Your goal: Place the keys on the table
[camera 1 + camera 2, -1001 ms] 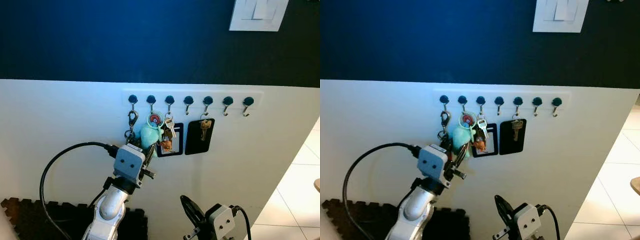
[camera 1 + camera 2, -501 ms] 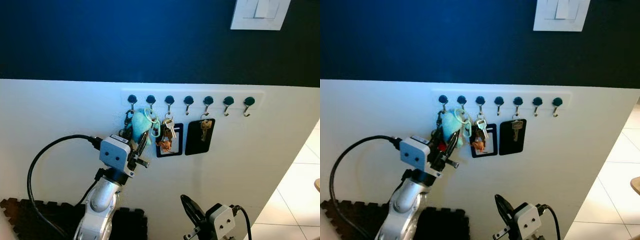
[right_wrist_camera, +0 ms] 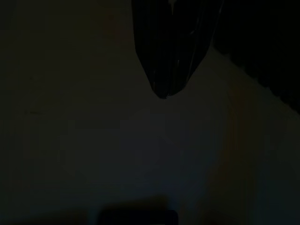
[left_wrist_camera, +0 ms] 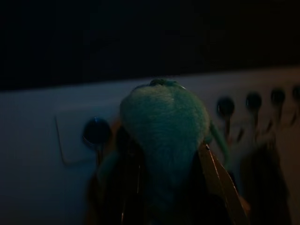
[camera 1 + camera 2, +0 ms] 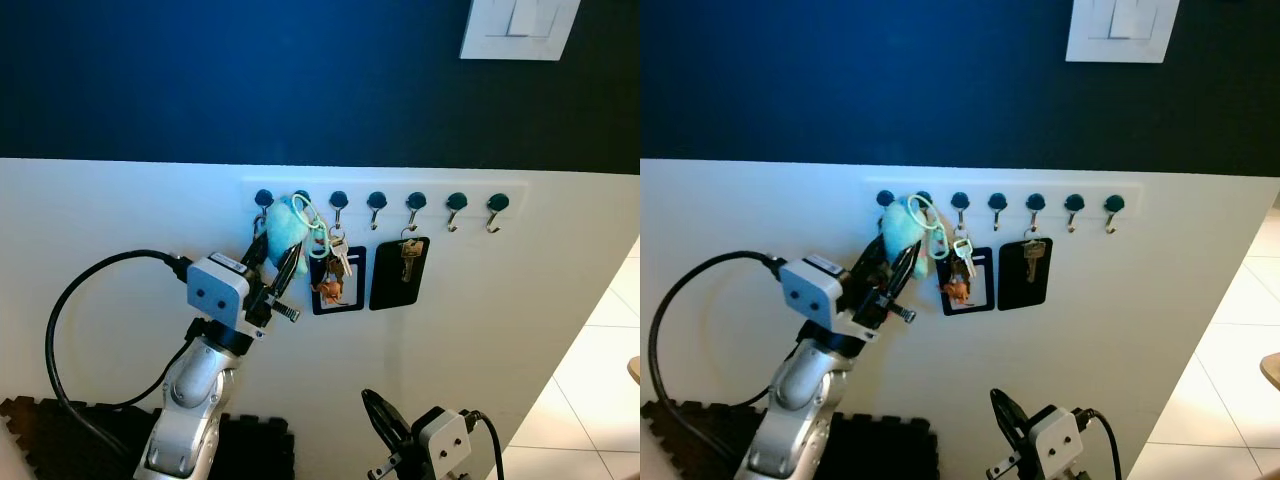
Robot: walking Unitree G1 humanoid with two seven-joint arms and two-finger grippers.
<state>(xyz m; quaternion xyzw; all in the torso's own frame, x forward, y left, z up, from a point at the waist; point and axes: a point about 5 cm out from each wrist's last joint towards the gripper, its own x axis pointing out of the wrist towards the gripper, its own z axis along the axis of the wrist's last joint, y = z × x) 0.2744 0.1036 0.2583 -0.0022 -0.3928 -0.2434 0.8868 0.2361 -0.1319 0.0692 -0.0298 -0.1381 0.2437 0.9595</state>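
keys (image 5: 292, 235) held in left gripper (image 5: 280, 262) at hook rack (image 5: 385, 197).

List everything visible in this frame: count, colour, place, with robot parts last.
Key rack: one, white with seven dark-knobbed hooks, on the white lower wall.
Teal plush keyring: one, at the rack's left end, between the left gripper's fingers.
Other keys: bunches on hooks, some before two black card holders.
Light switch: one, white, on dark blue wall.
Foam mat: dark, on the floor at the lower left.
Left gripper: raised to the rack.
Right gripper: low, idle.
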